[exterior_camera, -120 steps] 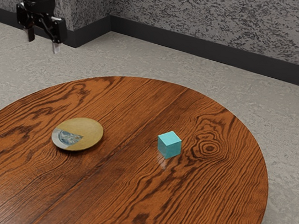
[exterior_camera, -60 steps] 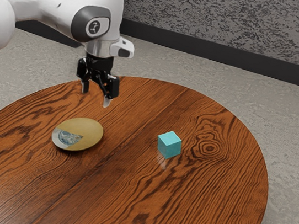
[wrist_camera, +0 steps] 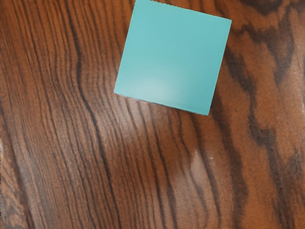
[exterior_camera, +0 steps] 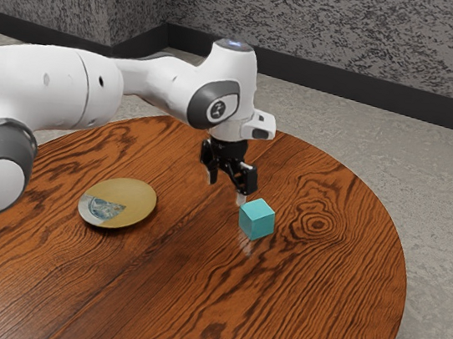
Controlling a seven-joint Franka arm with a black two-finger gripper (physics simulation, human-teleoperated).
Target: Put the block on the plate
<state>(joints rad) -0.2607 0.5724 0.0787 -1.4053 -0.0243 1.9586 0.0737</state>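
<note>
My black gripper [exterior_camera: 225, 191] hangs over the table in the exterior view, its two fingers apart with nothing between them. Just to its right in that view is the turquoise block [exterior_camera: 256, 219], resting on the wood; one fingertip overlaps the block's edge from this angle, and contact cannot be told. From the hand's camera the block [wrist_camera: 174, 58] is seen from above, turned slightly. The round plate [exterior_camera: 134, 200], tan with a grey and blue patterned part, lies toward the exterior view's left, with nothing on it.
The round wooden table [exterior_camera: 308, 307] has its curved edge at the exterior view's right. My white arm [exterior_camera: 60, 95] reaches in from the exterior view's left, passing above and behind the plate.
From the far upper left of the exterior view, my hand has come in over the table, moving right and down to beside the block. Block and plate have stayed where they were.
</note>
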